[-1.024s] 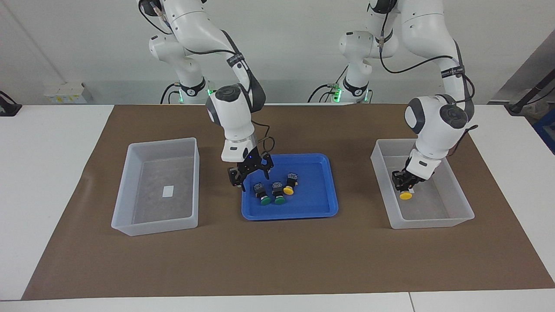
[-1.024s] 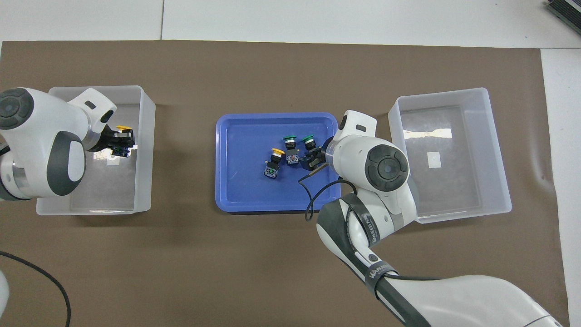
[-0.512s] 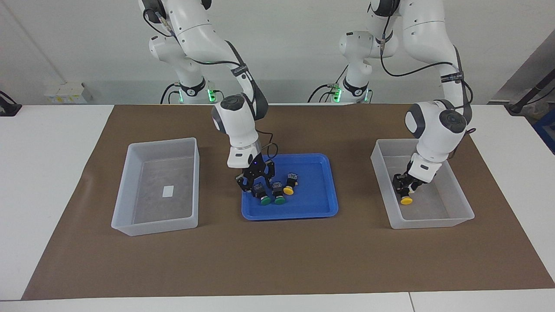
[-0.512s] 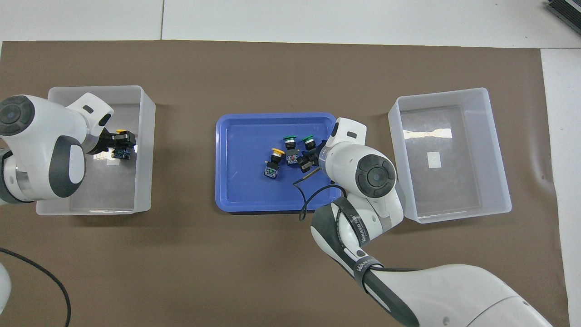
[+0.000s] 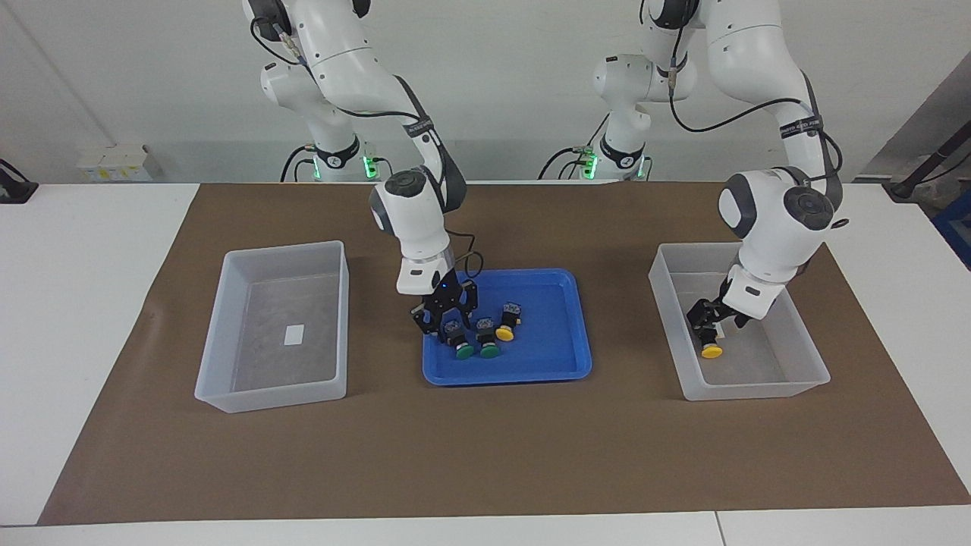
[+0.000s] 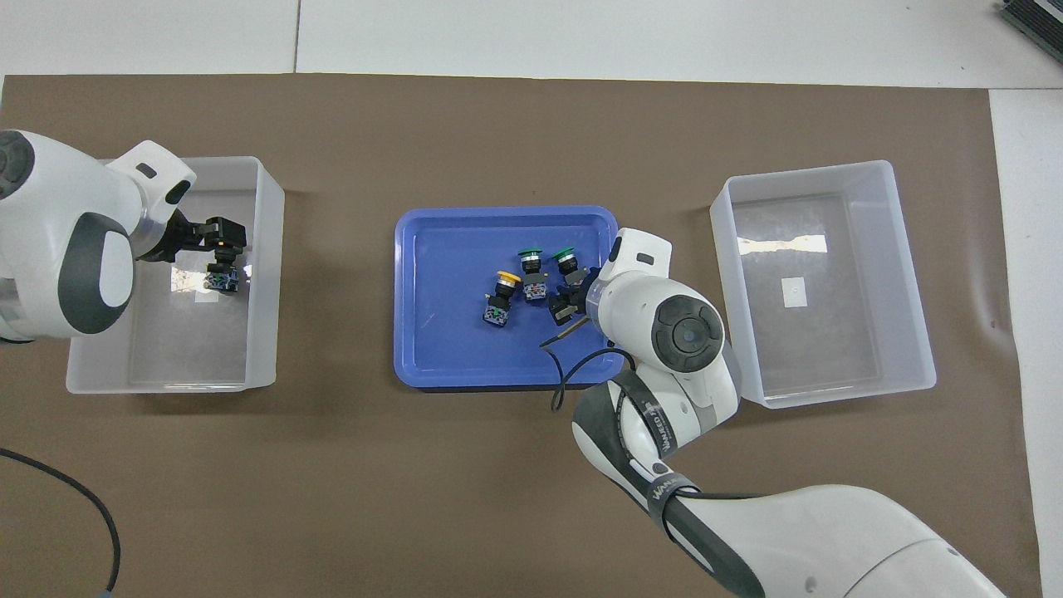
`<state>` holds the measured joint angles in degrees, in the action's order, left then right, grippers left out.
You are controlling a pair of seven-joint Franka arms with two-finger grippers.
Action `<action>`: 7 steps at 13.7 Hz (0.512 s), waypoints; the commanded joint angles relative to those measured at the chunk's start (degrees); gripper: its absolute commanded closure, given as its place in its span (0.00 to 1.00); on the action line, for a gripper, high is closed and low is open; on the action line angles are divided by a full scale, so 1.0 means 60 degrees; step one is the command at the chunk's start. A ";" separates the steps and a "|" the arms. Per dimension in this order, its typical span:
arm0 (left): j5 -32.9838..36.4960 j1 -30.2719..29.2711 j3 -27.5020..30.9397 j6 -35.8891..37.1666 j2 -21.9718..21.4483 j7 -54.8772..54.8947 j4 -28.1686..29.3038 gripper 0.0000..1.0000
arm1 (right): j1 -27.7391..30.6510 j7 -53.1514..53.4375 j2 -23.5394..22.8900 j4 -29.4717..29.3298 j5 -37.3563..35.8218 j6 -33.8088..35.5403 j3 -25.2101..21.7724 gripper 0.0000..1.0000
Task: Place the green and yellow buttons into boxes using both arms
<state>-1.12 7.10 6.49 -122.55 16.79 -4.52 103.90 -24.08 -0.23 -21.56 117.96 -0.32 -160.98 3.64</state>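
The facing view shows the right gripper (image 5: 446,324) low in the blue tray (image 5: 565,360), its jaws around the body of one green button (image 5: 458,338); the overhead view hides that grip under the wrist. A second green button (image 5: 487,339) and a yellow button (image 5: 507,323) lie just beside it. The left gripper (image 5: 711,321), jaws apart, hangs in one box (image 5: 758,390) over another yellow button (image 5: 710,345) lying there. The other box (image 5: 273,394) sits at the right arm's end of the tabletop.

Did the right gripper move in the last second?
Yes. The right gripper came down in the blue tray, from just above onto the green button at the right arm's end.
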 commanded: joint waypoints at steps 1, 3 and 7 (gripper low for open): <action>0.0127 0.0061 -0.0027 0.1714 0.0440 0.0080 -0.1827 0.00 | -0.0131 0.1088 0.0151 0.0233 -0.0136 -0.0285 -0.0021 0.91; 0.0098 0.0323 -0.0056 0.2434 0.0454 0.0051 -0.2343 0.03 | -0.0045 0.1370 0.0515 0.0233 -0.0122 -0.0154 -0.0021 1.00; -0.0063 0.1466 -0.0085 0.2073 0.0454 -0.0823 -0.2244 0.07 | 0.0524 0.2426 0.1832 0.0291 -0.0107 0.0928 -0.0036 1.00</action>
<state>-1.31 12.68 5.30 -109.42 17.85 -6.03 91.67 -23.69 12.50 -15.81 117.83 -0.34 -158.94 3.13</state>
